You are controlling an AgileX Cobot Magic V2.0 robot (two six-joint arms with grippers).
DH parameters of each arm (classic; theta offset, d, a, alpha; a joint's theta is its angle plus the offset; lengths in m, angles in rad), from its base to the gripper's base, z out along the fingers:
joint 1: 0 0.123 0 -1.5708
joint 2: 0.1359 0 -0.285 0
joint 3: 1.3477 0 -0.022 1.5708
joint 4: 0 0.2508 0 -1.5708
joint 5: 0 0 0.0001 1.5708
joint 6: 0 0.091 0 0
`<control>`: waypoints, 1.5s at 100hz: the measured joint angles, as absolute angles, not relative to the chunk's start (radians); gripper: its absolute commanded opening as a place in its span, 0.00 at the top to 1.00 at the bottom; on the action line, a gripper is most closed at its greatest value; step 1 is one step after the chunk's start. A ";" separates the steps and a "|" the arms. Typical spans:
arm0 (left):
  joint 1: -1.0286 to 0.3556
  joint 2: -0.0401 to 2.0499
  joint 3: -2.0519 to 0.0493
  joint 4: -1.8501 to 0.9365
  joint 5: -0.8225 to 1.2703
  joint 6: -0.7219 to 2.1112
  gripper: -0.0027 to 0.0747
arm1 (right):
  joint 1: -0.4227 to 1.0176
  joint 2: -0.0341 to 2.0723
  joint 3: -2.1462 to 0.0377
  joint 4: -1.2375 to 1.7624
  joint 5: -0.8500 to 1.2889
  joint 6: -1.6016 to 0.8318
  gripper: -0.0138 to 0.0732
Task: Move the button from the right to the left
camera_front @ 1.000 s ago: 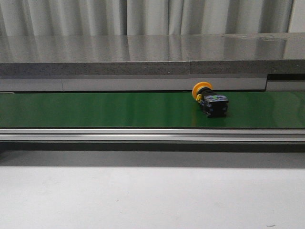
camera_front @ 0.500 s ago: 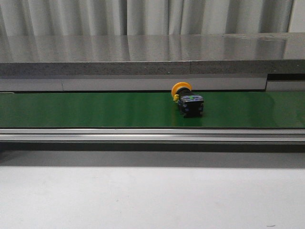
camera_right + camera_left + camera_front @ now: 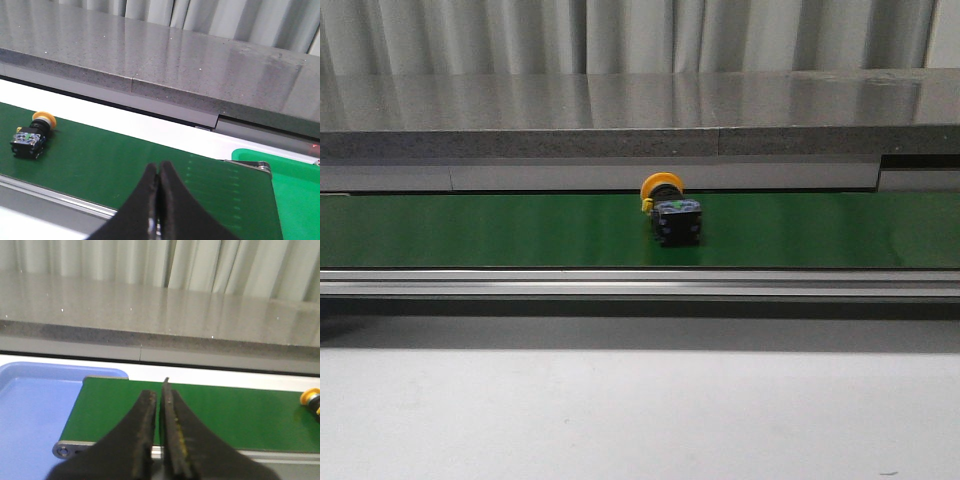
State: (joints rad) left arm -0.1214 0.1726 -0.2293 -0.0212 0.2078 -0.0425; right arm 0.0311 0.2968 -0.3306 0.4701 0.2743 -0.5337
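Going left to right: a blue tray (image 3: 30,410) sits at the left end of the green belt (image 3: 500,230). My left fingers (image 3: 161,432) are pressed nearly together, only a thin slit between them, holding nothing, above the belt's near rail. The button (image 3: 668,210) lies on its side near the belt's middle, orange-yellow cap toward eleven o'clock, black body toward five. From my left wrist its cap and part of its body show. My right fingers (image 3: 158,200) are closed tip to tip, empty, well apart from it. A green bin (image 3: 290,175) sits at the belt's right end.
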 measured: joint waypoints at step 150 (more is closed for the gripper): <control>-0.121 0.910 -0.733 -0.059 0.658 -0.041 0.17 | 0.031 0.297 -0.331 0.470 0.274 -0.534 0.91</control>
